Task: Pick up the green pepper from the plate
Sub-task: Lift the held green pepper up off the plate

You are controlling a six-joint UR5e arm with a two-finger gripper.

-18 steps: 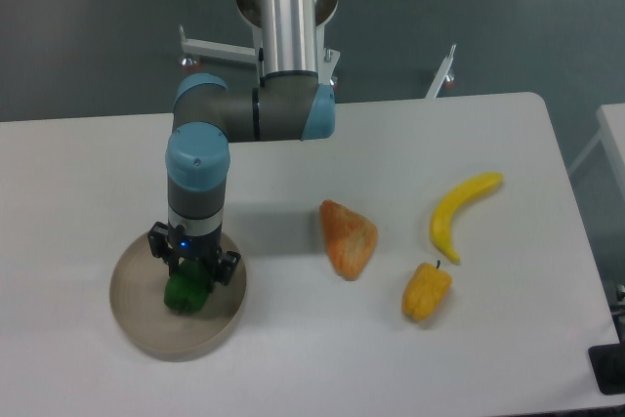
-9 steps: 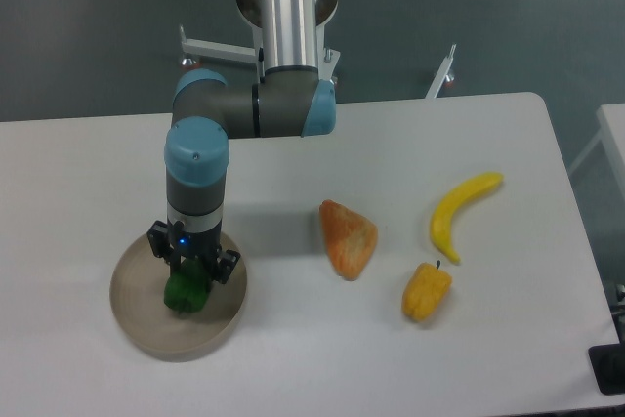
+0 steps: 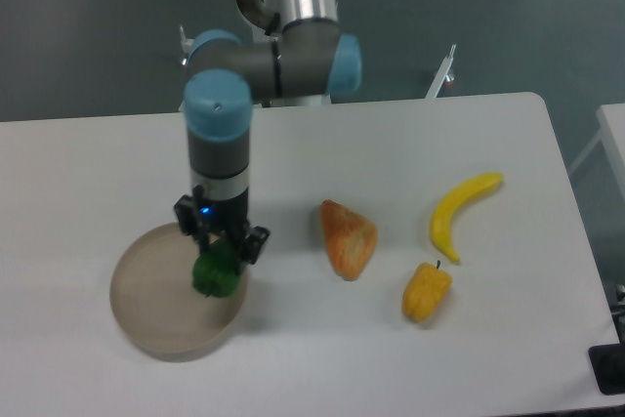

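Observation:
The green pepper (image 3: 216, 275) hangs over the right part of the plate (image 3: 156, 305), lifted off its floor. My gripper (image 3: 219, 263) points down at a slight tilt and is shut on the pepper, whose top is hidden between the black fingers. The beige-grey plate sits at the table's front left and holds nothing else.
An orange wedge-shaped fruit (image 3: 347, 237) lies right of the plate. A yellow-orange pepper (image 3: 426, 291) and a banana (image 3: 462, 210) lie further right. The table's front edge runs just below the plate.
The arm has risen and shifted right, carrying the green pepper up from the middle of the plate toward its right rim.

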